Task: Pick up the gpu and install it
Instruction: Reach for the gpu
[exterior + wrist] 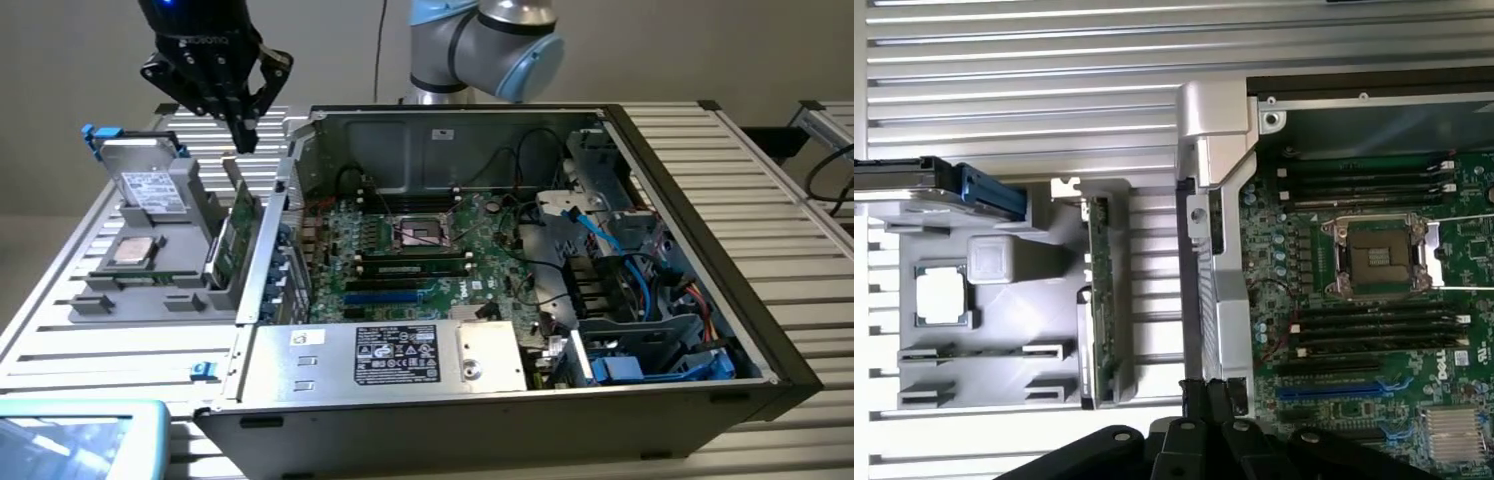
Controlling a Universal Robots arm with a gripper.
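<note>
Jaws: closed, with the tips drawn together and nothing gripped between them; pointed straight down in the exterior view.
Jaws position: held well above the worktop, over the gap between the gpu (239, 232) and the case's side wall, to the exterior view's left of the computer case (441, 140); no contact with the card is seen.
Gpu placement: stood on its long edge in a slot of the grey holder (134, 292), outside the case and just beside its side wall; the gpu (1101, 300) is seen edge-on in the wrist view as a thin green strip.
Task state: the card is seated in the holder, not yet picked up or installed.
Holder contents: a hard drive (147, 187) with a blue bracket is stood at the far end, and a processor chip (130, 250) is laid flat near the middle.
Case interior: the motherboard (461, 265) is laid flat on the case floor, with the processor socket (424, 232) near its centre and blue expansion slots (387, 297) on its near side; a power supply (387, 355) is mounted at the near wall.
Worktop: a slatted metal worktop (80, 345) is used to carry both holder and case.
Arm: the arm (487, 40) is seen behind the case.
</note>
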